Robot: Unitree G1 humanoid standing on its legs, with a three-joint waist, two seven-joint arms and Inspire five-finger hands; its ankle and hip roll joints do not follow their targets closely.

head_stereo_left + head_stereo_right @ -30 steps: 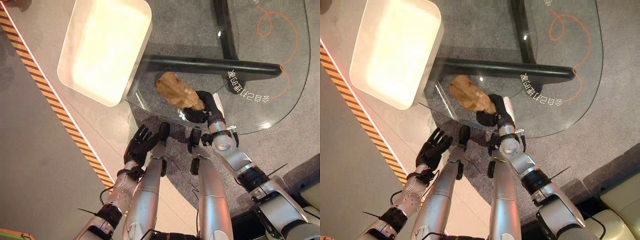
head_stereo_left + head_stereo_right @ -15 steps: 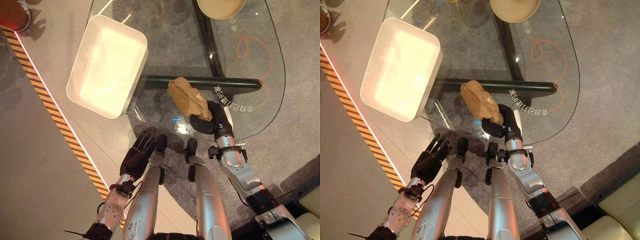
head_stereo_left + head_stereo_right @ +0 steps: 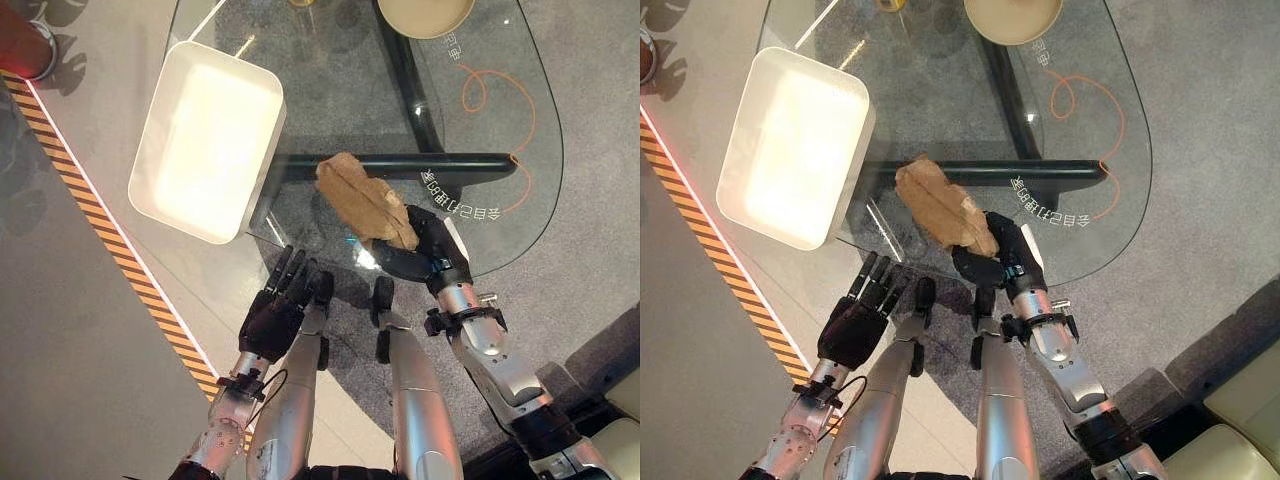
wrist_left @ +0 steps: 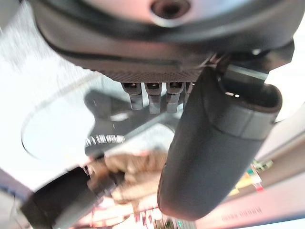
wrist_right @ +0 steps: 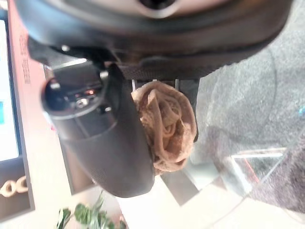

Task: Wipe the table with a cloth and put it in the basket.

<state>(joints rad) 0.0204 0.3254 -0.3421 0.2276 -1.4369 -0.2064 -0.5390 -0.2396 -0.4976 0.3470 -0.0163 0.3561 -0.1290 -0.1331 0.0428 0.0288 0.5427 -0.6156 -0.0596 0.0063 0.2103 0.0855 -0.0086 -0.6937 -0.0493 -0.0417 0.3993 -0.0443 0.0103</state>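
Desk: a rounded glass desk [image 3: 330, 100] on a dark crossed base, with grey carpet visible through the top.
Basket: a white rectangular basket [image 3: 145, 195] sits at the desk's left corner, partly overhanging the edge, well apart from the cloth.
Bowl: a tan bowl [image 3: 1012, 15] stands at the far end of the desk.
Cord mark: an orange looping line [image 3: 490, 95] runs across the glass on the right side.
Cloth: a crumpled tan cloth [image 3: 362, 198] is held up off the glass near the front edge, above the dark crossbar, its near end caught in the right robot hand.
Right robot hand: the right robot hand [image 3: 992, 258] is raised above the desk's front edge, fingers and thumb curled round the bunched cloth; the right wrist view shows the fabric wadded against the thumb.
Left robot hand: the left robot hand [image 3: 272, 312] is raised above desk height near the front edge, fingers straight and spread, holding nothing.
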